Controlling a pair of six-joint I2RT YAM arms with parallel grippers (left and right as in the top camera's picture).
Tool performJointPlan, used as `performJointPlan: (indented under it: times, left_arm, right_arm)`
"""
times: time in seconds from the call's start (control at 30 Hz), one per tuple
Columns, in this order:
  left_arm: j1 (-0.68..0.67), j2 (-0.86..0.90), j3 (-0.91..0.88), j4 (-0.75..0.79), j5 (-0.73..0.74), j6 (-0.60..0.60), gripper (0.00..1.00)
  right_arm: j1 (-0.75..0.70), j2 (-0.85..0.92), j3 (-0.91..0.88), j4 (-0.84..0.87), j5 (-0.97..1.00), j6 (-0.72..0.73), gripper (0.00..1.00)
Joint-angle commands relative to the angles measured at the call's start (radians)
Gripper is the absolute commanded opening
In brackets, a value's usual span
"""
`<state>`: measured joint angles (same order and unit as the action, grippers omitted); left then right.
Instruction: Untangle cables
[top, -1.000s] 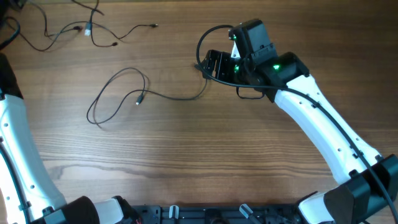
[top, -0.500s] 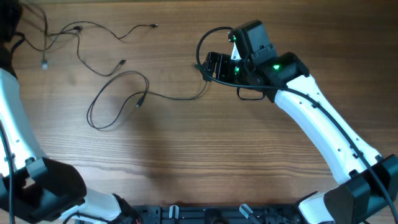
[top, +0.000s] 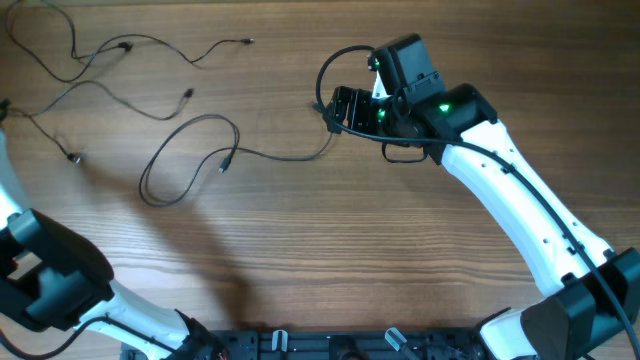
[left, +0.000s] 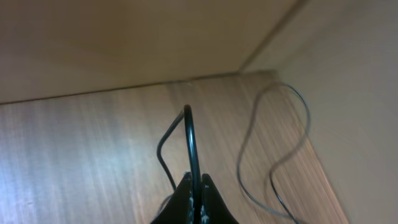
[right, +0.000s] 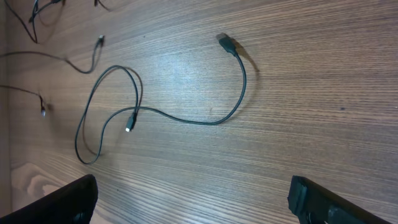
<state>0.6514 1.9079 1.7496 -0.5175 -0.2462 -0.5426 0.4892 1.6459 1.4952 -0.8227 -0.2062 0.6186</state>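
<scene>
Place: this looked like a robotics lab bench.
Surface: a wood-grain table (top: 330, 260) carried loose thin black cables (top: 190, 160).
Machines: a white-and-black right arm (top: 510, 210) and left arm (top: 50, 290) reached in from the near edge.
Electronics: green lights (top: 441, 106) glowed at the right arm's wrist.
Surround: plain beige panels (left: 124, 37) met the table's edge.

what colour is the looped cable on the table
Black looped cable; clearest in right wrist view.

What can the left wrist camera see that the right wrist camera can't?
Left wrist only: the left gripper pinched shut on a thin black wire. Right wrist only: the right gripper, open, with a looped cable lying loose ahead of it, both plug ends showing. Both: the wooden table.
</scene>
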Motion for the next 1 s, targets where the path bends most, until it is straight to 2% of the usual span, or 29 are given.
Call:
performJointPlan:
  times: [0.0,0.07,0.13,0.2,0.23,0.27,0.37,0.4,0.43,0.47,0.5,0.53,0.57,0.6,0.7,0.77,0.8,0.97]
  left_arm:
    - [0.060,0.021,0.003,-0.019,-0.035,-0.076,0.04]
    - [0.076,0.050,0.003,-0.038,-0.035,-0.071,0.06]
    - [0.077,0.093,0.003,-0.042,-0.035,-0.066,0.20]
    - [0.077,0.124,0.003,-0.045,-0.035,-0.064,0.25]
    - [0.077,0.140,0.003,-0.045,-0.035,-0.064,0.34]
    - [0.077,0.148,0.003,-0.043,-0.035,-0.053,0.47]
    - [0.077,0.150,0.003,-0.010,-0.034,0.043,0.77]
    - [0.077,0.149,0.003,-0.016,-0.018,0.046,0.77]
    - [0.077,0.149,0.003,-0.027,0.058,0.046,0.77]
    - [0.077,0.149,0.003,-0.039,0.168,0.046,0.76]
    - [0.077,0.150,0.003,-0.045,0.340,0.046,0.75]
    - [0.071,0.150,0.003,-0.045,0.436,0.045,0.71]
    - [0.062,0.150,0.003,-0.045,0.459,0.045,0.70]
    - [0.051,0.150,0.003,-0.047,0.456,0.044,0.70]
    - [0.000,0.159,0.002,-0.064,0.365,0.041,0.90]
    - [-0.034,0.184,0.002,-0.068,0.300,0.041,0.97]
    - [-0.048,0.204,0.002,-0.066,0.281,0.041,1.00]
    - [-0.064,0.301,0.002,-0.074,0.250,0.041,1.00]
  right_arm:
    - [0.001,0.008,0.002,0.006,-0.013,-0.016,1.00]
    - [0.001,0.008,0.002,0.006,-0.013,-0.016,1.00]
    - [0.001,0.008,0.002,0.005,-0.013,-0.016,1.00]
    - [0.001,0.008,0.002,0.002,-0.013,-0.016,1.00]
    - [0.001,0.008,0.002,-0.002,-0.013,-0.016,1.00]
    - [0.001,0.008,0.002,-0.002,-0.013,-0.016,1.00]
    - [0.001,0.008,0.002,-0.001,-0.013,-0.016,1.00]
    - [0.001,0.008,0.002,-0.001,-0.013,-0.016,1.00]
    - [0.001,0.008,0.002,-0.001,-0.013,-0.016,1.00]
    - [0.001,0.008,0.002,0.000,-0.013,-0.016,1.00]
    - [0.001,0.008,0.002,0.004,-0.013,-0.016,1.00]
    - [0.001,0.008,0.002,0.008,-0.013,-0.016,1.00]
    - [0.001,0.008,0.002,0.010,-0.013,-0.016,1.00]
    - [0.001,0.008,0.002,0.012,-0.013,-0.016,1.00]
    - [0.001,0.008,0.002,0.017,-0.013,-0.016,1.00]
    - [0.001,0.008,0.002,0.015,-0.013,-0.016,1.00]
    - [0.001,0.008,0.002,0.013,-0.013,-0.016,1.00]
    - [0.001,0.008,0.002,0.000,-0.013,-0.017,1.00]
